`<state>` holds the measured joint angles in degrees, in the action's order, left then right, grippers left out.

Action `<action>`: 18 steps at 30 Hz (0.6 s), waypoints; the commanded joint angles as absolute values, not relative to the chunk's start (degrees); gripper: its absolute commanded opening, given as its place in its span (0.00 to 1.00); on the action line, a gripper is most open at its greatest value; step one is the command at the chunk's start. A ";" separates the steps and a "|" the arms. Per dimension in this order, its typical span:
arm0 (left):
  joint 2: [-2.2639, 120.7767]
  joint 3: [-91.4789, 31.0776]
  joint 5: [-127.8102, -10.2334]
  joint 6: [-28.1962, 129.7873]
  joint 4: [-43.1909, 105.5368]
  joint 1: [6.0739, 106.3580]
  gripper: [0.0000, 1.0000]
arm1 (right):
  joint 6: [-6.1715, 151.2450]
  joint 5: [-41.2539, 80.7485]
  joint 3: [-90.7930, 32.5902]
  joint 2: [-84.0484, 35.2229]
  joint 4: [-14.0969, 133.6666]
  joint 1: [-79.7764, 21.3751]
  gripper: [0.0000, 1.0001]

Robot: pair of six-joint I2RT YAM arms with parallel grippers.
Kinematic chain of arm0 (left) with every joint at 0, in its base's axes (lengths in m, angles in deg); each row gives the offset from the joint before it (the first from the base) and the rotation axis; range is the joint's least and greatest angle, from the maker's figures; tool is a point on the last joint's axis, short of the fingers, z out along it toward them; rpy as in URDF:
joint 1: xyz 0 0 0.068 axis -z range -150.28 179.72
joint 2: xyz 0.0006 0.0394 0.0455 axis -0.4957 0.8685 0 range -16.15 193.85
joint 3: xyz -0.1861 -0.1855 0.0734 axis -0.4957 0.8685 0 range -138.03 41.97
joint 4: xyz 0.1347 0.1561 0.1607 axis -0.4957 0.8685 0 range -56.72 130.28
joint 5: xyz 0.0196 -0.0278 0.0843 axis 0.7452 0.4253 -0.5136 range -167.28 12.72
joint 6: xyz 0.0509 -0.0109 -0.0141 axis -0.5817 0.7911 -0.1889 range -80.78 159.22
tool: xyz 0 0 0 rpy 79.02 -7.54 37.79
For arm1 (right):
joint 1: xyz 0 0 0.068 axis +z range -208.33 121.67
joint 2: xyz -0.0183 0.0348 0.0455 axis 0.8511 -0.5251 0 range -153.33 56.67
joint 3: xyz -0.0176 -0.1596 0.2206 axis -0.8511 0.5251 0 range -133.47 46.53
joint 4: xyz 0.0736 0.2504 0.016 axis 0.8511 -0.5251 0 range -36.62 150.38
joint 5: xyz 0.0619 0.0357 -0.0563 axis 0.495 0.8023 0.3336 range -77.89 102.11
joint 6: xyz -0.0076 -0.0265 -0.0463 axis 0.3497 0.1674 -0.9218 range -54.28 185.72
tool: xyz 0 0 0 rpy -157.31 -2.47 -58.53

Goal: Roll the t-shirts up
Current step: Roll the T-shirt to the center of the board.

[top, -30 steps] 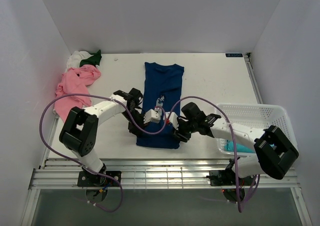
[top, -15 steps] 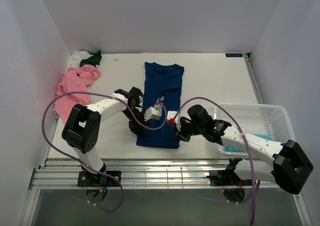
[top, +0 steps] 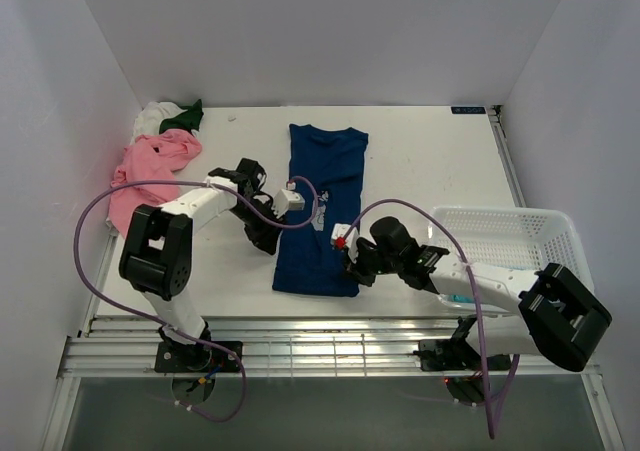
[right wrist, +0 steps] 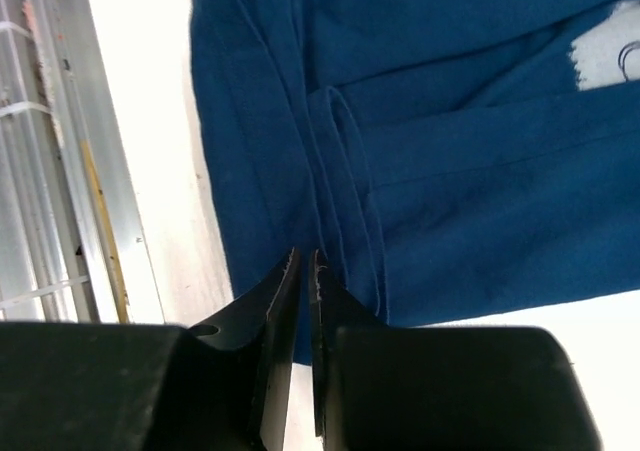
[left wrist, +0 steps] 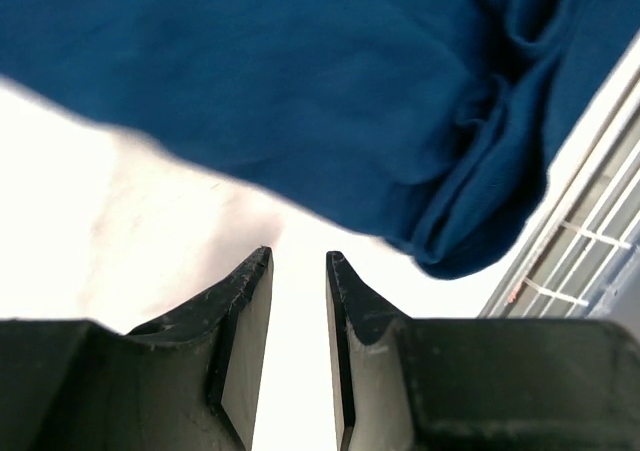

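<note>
The blue t-shirt (top: 325, 161) is laid mid-table, its long axis running near to far. Its near hem is reached by the right gripper (right wrist: 304, 254), fingers almost together, any pinch unconfirmed. The left gripper (left wrist: 298, 256) is seen half-spread and empty, just left of the cloth.

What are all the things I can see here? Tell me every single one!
dark blue t-shirt: one, dark blue, flat in the table's middle
pink t-shirt: one, pink, crumpled at the left edge
white t-shirt: one, white, far left corner
dark green t-shirt: one, dark green, on that corner pile
basket: one, white, near right
teal cloth: one, teal, inside the basket
table: one, white
left gripper: one, black, open, beside the blue shirt
right gripper: one, black, nearly closed at its near edge
</note>
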<state>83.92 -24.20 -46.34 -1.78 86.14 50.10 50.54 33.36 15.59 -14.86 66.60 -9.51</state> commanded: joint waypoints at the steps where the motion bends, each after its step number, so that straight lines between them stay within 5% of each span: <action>1: 80.19 -26.49 -45.91 1.16 83.47 47.83 0.39 | 50.78 30.39 14.90 -16.89 68.91 -9.46 0.13; 6: 71.06 -26.87 -42.40 -5.32 80.91 48.43 0.38 | 49.20 26.88 14.45 -16.73 66.35 -9.46 0.12; 12: 45.96 -5.35 -44.06 -25.43 74.07 61.26 0.53 | 49.46 25.11 14.63 -15.75 66.62 -9.72 0.12; 18: 41.33 8.47 -49.07 -32.67 71.52 68.30 0.60 | 50.08 24.76 12.35 -19.18 64.43 -9.81 0.12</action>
<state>39.36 4.43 -46.06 -25.49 74.03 66.84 50.15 25.60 15.05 -17.85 64.94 -9.58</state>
